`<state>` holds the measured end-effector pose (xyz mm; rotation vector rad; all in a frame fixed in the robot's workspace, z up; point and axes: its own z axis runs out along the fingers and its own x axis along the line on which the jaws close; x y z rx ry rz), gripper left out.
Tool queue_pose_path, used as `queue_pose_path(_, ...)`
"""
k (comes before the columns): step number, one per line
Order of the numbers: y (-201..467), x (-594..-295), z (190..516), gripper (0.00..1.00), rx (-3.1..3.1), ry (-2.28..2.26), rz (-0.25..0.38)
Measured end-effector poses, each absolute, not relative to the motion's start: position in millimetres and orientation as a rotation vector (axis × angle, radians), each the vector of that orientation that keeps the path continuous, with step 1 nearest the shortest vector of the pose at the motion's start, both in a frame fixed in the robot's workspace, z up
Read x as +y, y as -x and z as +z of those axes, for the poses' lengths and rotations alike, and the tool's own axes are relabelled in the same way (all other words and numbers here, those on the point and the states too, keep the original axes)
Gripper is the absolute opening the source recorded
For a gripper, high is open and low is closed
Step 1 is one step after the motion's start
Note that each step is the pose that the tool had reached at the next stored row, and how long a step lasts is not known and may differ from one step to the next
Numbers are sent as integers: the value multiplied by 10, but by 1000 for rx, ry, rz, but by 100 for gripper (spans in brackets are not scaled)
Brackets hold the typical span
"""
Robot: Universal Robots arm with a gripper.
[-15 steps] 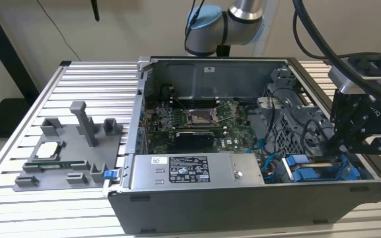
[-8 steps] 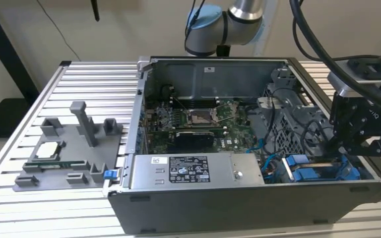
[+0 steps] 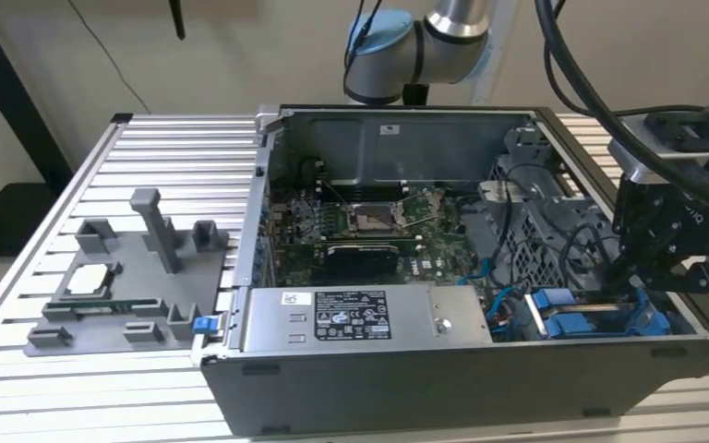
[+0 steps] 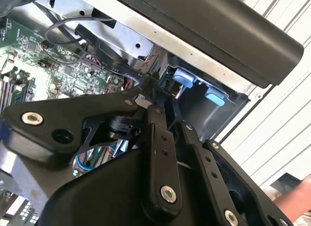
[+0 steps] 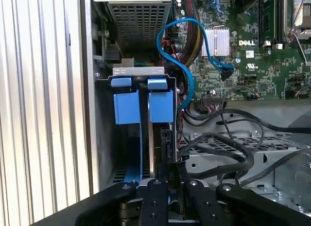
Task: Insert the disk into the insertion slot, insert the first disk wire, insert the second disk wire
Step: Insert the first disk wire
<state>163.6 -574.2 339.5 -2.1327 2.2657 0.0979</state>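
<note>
Blue-framed disk (image 5: 162, 109) edge-on inside insertion slot (image 5: 103, 133), hand (image 5: 174, 187) gripping its edge

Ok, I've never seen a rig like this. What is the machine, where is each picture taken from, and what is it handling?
It is one robot arm working inside an open computer case on a slatted table. The exterior view looks on from outside; both wrist views come from cameras riding on the arm. In the first wrist view the gripper is at the near edge of the disk, which stands edge-on in the grey drive cage beside a second blue-framed drive. Whether it grips the disk is unclear.
</note>
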Motion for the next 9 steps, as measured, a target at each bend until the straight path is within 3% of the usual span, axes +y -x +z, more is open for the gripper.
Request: queue_pose_path(9,-1637,-5742,3292,0,2265,2133,97)
